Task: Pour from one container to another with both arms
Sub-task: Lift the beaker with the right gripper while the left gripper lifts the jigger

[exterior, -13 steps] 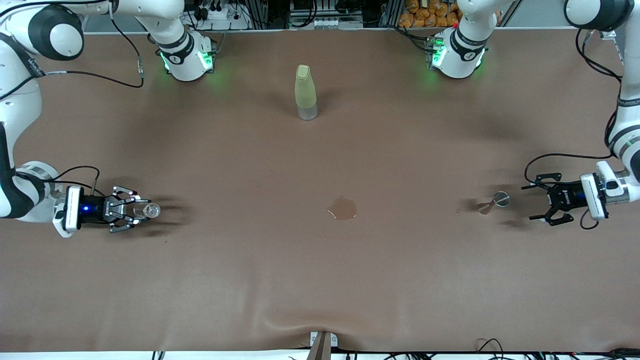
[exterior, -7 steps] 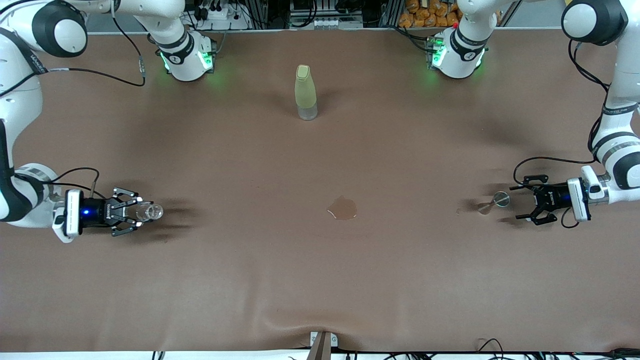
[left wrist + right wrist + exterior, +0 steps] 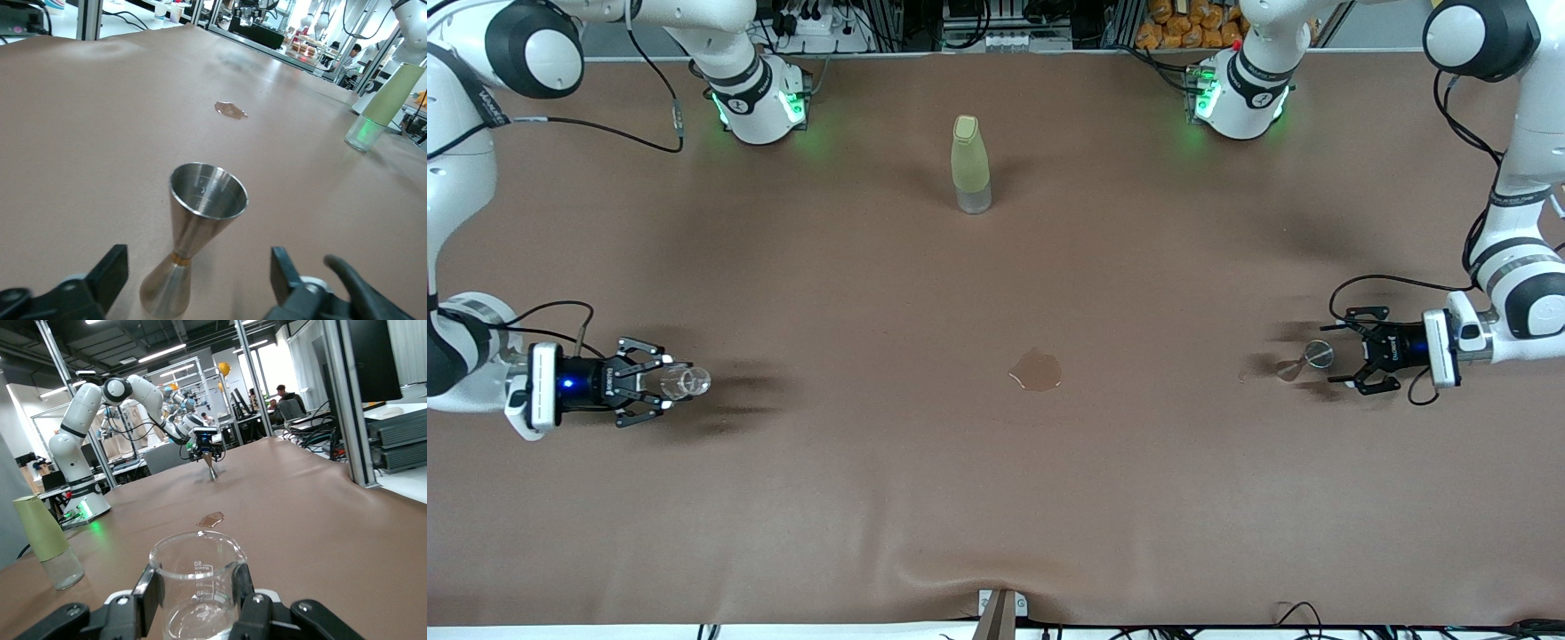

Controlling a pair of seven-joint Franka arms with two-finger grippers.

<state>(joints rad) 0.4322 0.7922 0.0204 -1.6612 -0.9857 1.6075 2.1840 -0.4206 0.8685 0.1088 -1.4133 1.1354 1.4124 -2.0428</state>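
Both task items sit at about the same depth on the table (image 3: 996, 498), roughly mid-depth between the front and back edges, each close to one of the short end edges.

The glass cup (image 3: 687, 382) is near the right arm's end. It's tiny, thin-walled and clear, so I'd guess light, slick and easy to crack if squeezed hard. Best hold looks like low on the straight wall, well under the pouring lip. The right gripper (image 3: 660, 384) is doing pretty much that: its fingers (image 3: 148, 597) are closed in against both sides of the cup, and the wrist view shows only a little liquid in the bottom.

The jigger (image 3: 1312, 357) stands upright near the left arm's end. It's steel, so stiff and tough, but polished and top-heavy on a narrow waist, and probably tips easily. I'd pinch it at the waist (image 3: 179, 257). The left gripper (image 3: 1343, 354) is spread wide, its fingers still just short of the jigger and touching nothing yet.

There's a small puddle (image 3: 1036, 370) mid-table, between the two. Farther back, toward the back edge, stands a yellow-green bottle (image 3: 970, 165).
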